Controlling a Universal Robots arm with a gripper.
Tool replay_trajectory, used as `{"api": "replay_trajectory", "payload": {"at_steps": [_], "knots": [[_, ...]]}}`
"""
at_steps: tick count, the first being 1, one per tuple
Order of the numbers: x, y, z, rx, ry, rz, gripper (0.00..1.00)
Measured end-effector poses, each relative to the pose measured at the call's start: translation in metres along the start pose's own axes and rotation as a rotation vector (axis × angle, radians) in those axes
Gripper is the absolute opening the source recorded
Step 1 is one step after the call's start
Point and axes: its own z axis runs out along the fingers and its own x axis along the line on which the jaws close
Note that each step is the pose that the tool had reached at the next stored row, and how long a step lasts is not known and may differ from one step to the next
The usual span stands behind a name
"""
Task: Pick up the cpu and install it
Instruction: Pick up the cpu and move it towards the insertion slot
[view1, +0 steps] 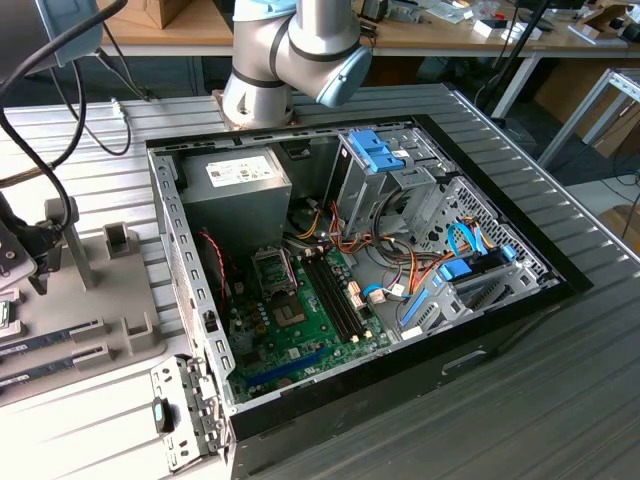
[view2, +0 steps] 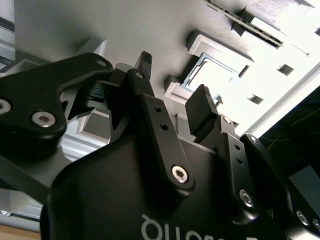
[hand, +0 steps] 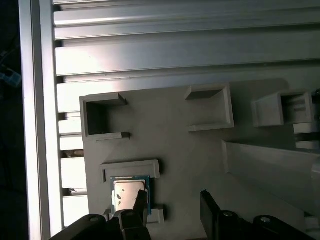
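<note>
Silver-grey sheet metal is seen in the opened computer case (view1: 500, 335), set beside the grey holder tray (view1: 130, 340). Above the tray the gripper (hand: 174, 202) is held half open, with nothing grasped. The cpu (hand: 129, 195) is seated in a tray recess, overlapped by one fingertip (hand: 141, 199); contact cannot be told.

Silver-topped cpu (hand: 127, 194) in a grey tray (hand: 170, 130) pocket — hand (hand: 172, 196) close by, fingers (hand: 210, 212) apart, one tip across its edge
</note>
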Motion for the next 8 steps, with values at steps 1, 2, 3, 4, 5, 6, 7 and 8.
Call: {"api": "replay_trajectory", "payload": {"at_steps": [1, 2, 3, 4, 5, 6, 7, 8], "knots": [[0.0, 0.0, 0.0002, 0.0, 0.0, 0.0, 0.54], [0.0, 0.0, 0.0004, 0.0, 0.0, 0.0, 0.54], [0.0, 0.0, 0.0006, 0.0, -0.0001, 0.0, 0.54], [0.0, 0.0, 0.0008, 0.0, 0.0, 0.0, 0.54], [0.0, 0.0, 0.001, 0.0, 0.0, 0.0, 0.54], [0.0, -0.0001, 0.0012, 0.0, 0.0, 0.0, 0.54], [0.0, -0.0001, 0.0015, -0.0001, -0.0001, 0.0, 0.54], [0.0, -0.0001, 0.0017, 0.0, -0.0001, 0.0, 0.54]]}}
